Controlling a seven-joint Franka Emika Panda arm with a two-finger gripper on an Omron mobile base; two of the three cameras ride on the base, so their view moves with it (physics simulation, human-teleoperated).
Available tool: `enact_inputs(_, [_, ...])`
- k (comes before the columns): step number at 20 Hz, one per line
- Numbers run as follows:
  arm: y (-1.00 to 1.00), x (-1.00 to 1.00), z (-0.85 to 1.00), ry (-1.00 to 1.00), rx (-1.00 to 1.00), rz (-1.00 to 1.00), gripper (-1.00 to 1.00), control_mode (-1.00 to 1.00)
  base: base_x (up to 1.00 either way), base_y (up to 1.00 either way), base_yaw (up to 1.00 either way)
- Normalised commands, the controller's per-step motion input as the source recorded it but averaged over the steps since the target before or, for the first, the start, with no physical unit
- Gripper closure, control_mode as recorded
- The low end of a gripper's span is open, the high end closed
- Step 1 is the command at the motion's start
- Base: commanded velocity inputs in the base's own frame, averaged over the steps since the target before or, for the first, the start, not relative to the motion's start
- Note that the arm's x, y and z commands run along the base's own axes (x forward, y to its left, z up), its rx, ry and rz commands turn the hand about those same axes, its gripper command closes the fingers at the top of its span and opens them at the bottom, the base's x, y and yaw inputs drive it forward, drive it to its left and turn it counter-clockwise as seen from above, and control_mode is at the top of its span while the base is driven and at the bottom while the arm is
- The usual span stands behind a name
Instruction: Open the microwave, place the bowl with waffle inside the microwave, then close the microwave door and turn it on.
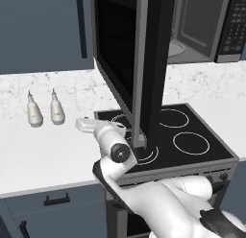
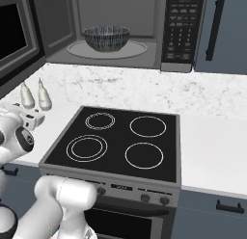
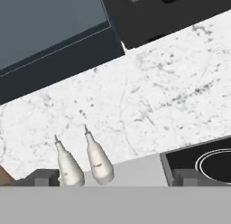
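You've got 1 microwave (image 2: 120, 31) w/ 1 microwave door (image 1: 129, 64), 1 bowl (image 2: 106, 38) in its cavity. 2 white bottles (image 1: 34, 112) (image 1: 57, 110) on the table (image 1: 43, 146). 1 stove (image 2: 120, 144) w/ 4 rings, 1 keypad (image 2: 181, 28).
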Motion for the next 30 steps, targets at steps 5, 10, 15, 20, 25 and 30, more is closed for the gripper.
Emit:
enact_inputs(5, [1.0, -0.4, 0.72, 0.06, -0.17, -0.06, -1.0, -1.0, 0.0, 0.0, 0.0])
enact_inputs(10, [0.81, -0.48, 0.44, 0.07, -0.18, -0.14, -1.0, -1.0, 0.0, 0.0, 0.0])
enact_inputs(15, [0.29, -0.54, 0.28, 0.0, -0.16, -0.4, -1.0, -1.0, 0.0, 0.0, 0.0])
enact_inputs(20, [0.18, -0.26, 0.34, 0.0, -0.12, -0.48, -1.0, -1.0, 0.0, 0.0, 0.0])
enact_inputs(25, [-0.08, -0.17, 0.08, 0.01, -0.11, -0.39, -1.0, -1.0, 0.0, 0.0, 0.0])
enact_inputs(30, [-0.29, -0.01, 0.0, 0.0, -0.1, -0.25, -1.0, -1.0, 0.0, 0.0, 0.0])
